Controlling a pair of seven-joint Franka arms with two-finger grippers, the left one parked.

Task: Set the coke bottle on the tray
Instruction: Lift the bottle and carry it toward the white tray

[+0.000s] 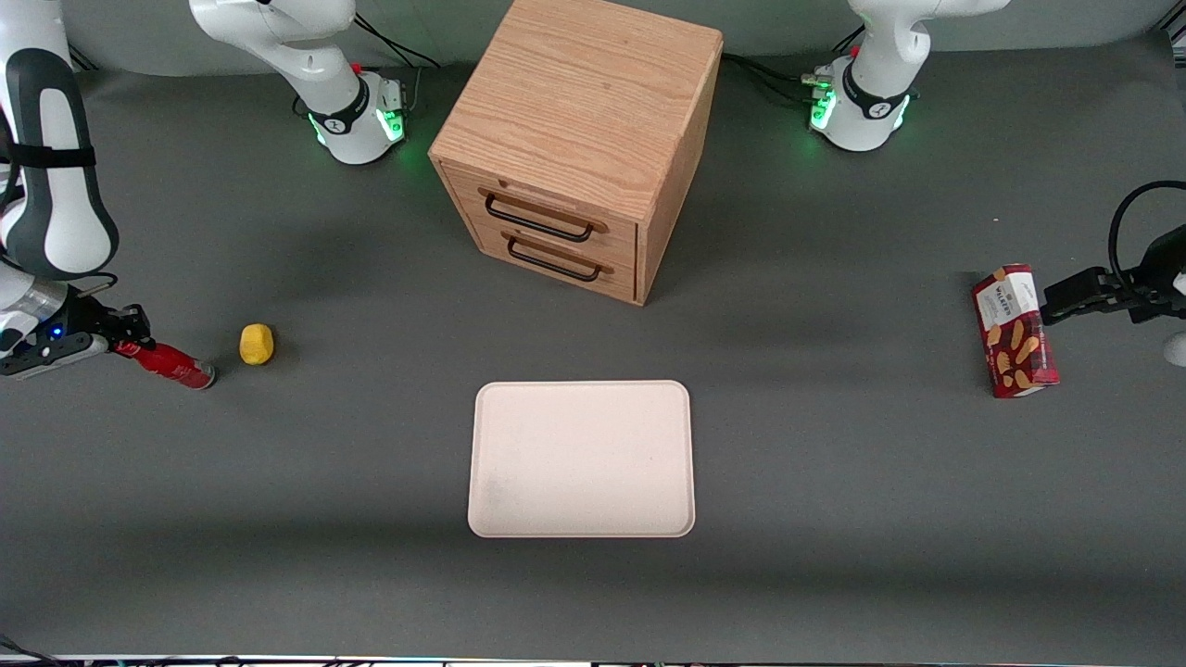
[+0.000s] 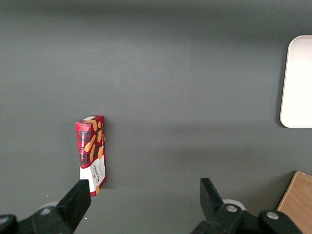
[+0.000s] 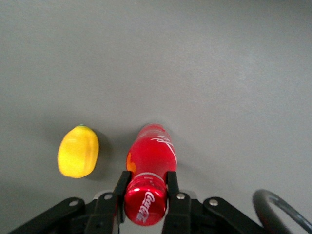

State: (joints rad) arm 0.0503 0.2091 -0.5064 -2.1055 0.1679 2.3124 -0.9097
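Table: a dark grey matte tabletop (image 1: 834, 519) fills nearly the whole front view, bare and smooth in both wrist views too.
Furniture: a light oak-grain wooden cabinet (image 1: 584, 102), box-shaped, stands on the table at 12 o'clock, turned so its front faces about 7 o'clock.
Drawers: two stacked drawers, both closed, the upper with a thin black wire handle (image 1: 539, 217), the lower with another black wire handle (image 1: 553, 260).
Backdrop: a paler grey strip (image 1: 760, 23) runs along the table's 12 o'clock edge.
Light: soft and overhead, with faint green glows at 11 and 1 o'clock.
Shadows: a broad dim band (image 1: 834, 579) crosses the table toward 6 o'clock.
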